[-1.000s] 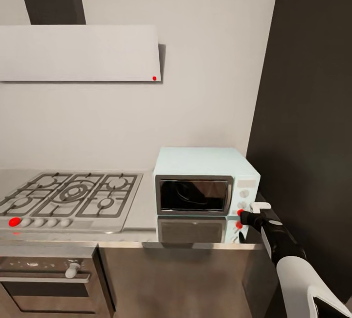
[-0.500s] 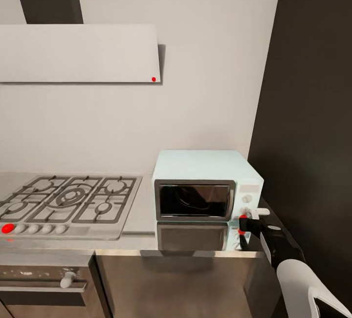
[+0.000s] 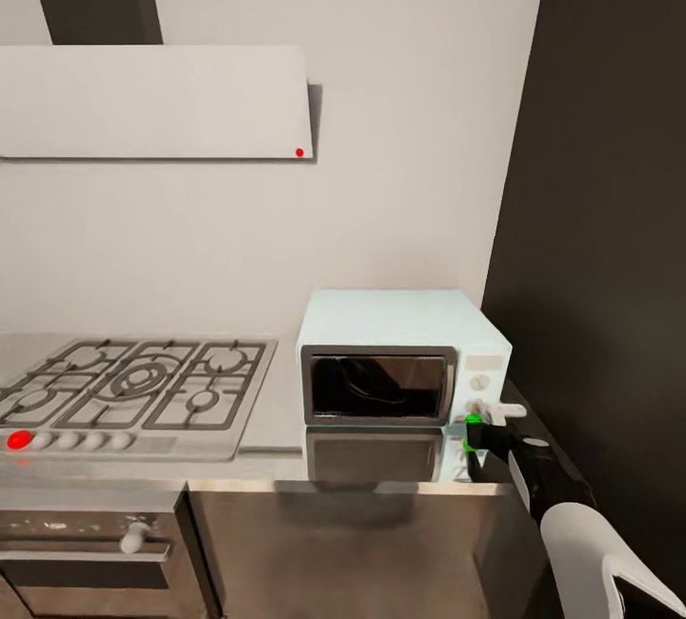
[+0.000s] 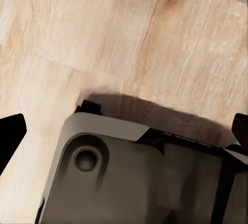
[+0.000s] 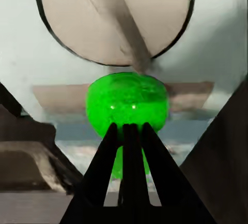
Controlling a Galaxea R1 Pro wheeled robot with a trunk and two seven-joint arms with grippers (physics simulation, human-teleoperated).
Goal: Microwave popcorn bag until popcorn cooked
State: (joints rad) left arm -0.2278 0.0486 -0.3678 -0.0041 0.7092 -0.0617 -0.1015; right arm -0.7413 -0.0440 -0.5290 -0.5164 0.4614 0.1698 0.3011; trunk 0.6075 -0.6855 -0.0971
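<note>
The pale mint-blue microwave point(image 3: 400, 352) stands on the steel countertop point(image 3: 276, 414) against the wall, its dark glass door point(image 3: 378, 385) closed. My right gripper point(image 3: 474, 435) is shut, and its joined fingertips point(image 5: 128, 133) press a glowing green button point(image 5: 126, 102) low on the control panel, just under a round white knob point(image 5: 116, 17). In the head view, that green button point(image 3: 470, 422) shows at the microwave's lower right corner. My left gripper point(image 4: 125, 130) is open over the wood floor and my own base. The popcorn bag and popcorn are hidden.
A gas hob point(image 3: 133, 390) with a red-lit knob point(image 3: 17, 439) lies left of the microwave, under a white hood point(image 3: 152, 103). A steel oven point(image 3: 86, 543) sits below it. A tall dark cabinet point(image 3: 600, 267) rises close on the microwave's right.
The button at my right fingertips has turned from red to green. The head view has shifted slightly; my right gripper stays at the panel.
</note>
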